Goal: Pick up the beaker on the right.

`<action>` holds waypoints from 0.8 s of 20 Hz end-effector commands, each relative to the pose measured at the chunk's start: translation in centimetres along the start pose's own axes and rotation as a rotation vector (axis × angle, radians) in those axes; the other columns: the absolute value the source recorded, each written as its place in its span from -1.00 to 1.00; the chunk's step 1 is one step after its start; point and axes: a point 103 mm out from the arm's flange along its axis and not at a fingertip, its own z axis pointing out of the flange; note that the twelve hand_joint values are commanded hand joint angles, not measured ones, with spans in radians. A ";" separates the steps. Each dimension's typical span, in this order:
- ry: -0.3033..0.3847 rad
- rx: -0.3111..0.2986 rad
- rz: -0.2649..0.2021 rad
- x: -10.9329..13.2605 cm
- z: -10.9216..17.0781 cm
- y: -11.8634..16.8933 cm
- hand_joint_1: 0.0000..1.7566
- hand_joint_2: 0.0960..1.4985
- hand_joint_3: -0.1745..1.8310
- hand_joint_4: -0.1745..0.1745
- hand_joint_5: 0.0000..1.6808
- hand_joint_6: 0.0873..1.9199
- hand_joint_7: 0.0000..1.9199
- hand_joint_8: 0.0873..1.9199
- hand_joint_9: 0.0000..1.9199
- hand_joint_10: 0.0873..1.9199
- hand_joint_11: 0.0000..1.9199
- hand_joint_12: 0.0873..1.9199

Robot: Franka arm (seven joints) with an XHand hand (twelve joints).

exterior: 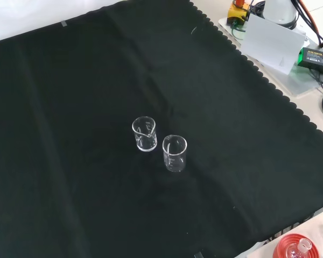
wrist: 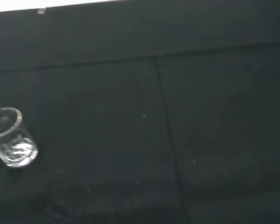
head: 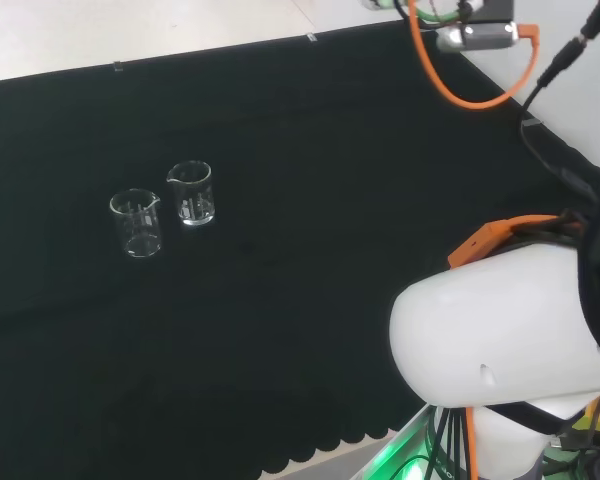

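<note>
From behind the arm, in the head view, two clear glass beakers stand upright on the black cloth (head: 310, 300), just beside each other and apart. The right beaker (head: 191, 193) sits a little farther back than the left beaker (head: 136, 223). The arm's white link (head: 500, 330) bulks at the lower right, well apart from both, so the target lies off to the left and a way out across the cloth from the arm.

From the front view the pair sits near the middle of the cloth. One beaker (exterior: 144, 134) is to the left and slightly higher, the other (exterior: 174, 153) to the right and nearer the camera. I judge the higher one to be the target.

The wrist view looks across bare cloth at a single upright beaker (wrist: 9, 137) near the picture's edge; which of the two it is I cannot say. I judge the reach has begun. Whether the fingers are spread or curled I cannot tell.
</note>
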 end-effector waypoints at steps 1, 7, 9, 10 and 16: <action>0.027 0.042 0.051 -7.3 3.1 2.2 -0.90 0.75 -0.57 -0.09 -0.69 -0.98 -0.82 -0.55 -0.79 -0.42 -1.00 0.03; 0.088 0.068 0.042 -9.4 6.0 4.3 -0.88 0.74 -0.59 -0.09 -0.69 -0.99 -0.82 -0.55 -0.79 -0.42 -1.00 0.03; 0.108 0.070 0.019 -8.6 7.1 5.4 -0.88 0.74 -0.59 -0.09 -0.68 -1.00 -0.82 -0.55 -0.79 -0.42 -1.00 0.04; 0.118 0.072 0.006 -8.0 7.6 6.1 -0.87 0.74 -0.60 -0.09 -0.68 -1.00 -0.82 -0.55 -0.79 -0.41 -1.00 0.04; 0.188 0.060 -0.085 -2.1 10.5 8.8 -0.85 0.72 -0.61 -0.10 -0.68 -1.00 -0.81 -0.55 -0.78 -0.41 -1.00 0.07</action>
